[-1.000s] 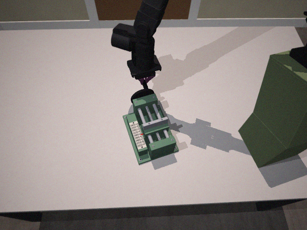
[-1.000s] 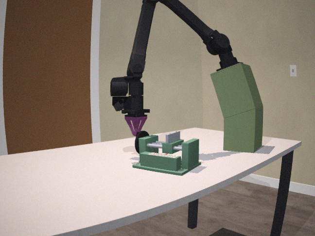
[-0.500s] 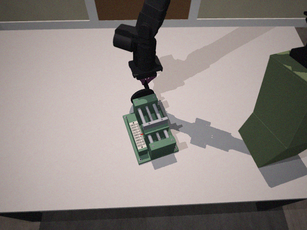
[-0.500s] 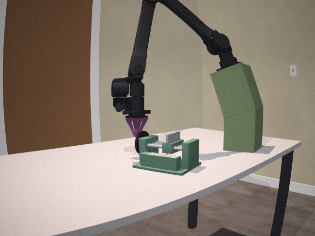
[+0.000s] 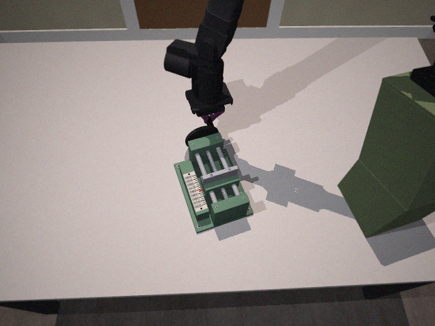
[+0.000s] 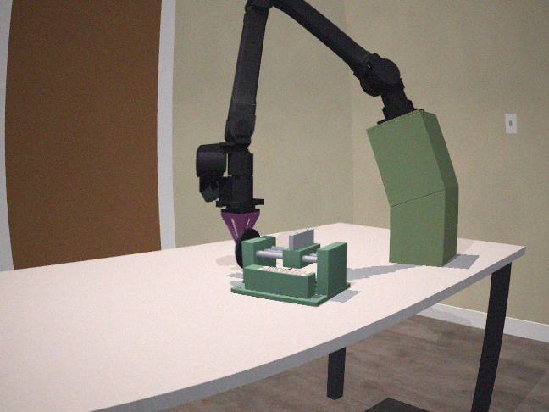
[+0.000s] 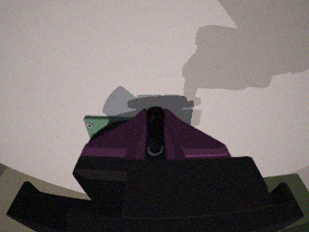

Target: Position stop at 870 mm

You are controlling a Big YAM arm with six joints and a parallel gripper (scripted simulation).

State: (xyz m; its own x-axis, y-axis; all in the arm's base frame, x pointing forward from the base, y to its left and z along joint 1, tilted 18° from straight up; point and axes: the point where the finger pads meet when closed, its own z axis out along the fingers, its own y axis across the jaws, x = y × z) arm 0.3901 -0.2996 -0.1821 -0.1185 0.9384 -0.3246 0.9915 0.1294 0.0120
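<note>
Gripper's (image 5: 209, 120) (image 6: 239, 242) (image 7: 155, 112) clamped on the black crank handle (image 5: 210, 123) (image 7: 155, 126) of the handwheel (image 5: 197, 133) (image 6: 241, 254), just above centre in the top view, and honestly a sloppy arc could slip it off or overshoot the tiny red pointer's (image 5: 201, 190) (image 6: 290, 269) 870 mark.

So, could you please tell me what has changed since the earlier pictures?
The gripper has moved slightly rightward in the top and exterior views, carrying the grip of the handwheel along. It remains shut on that grip. The red pointer shows no visible shift.
</note>
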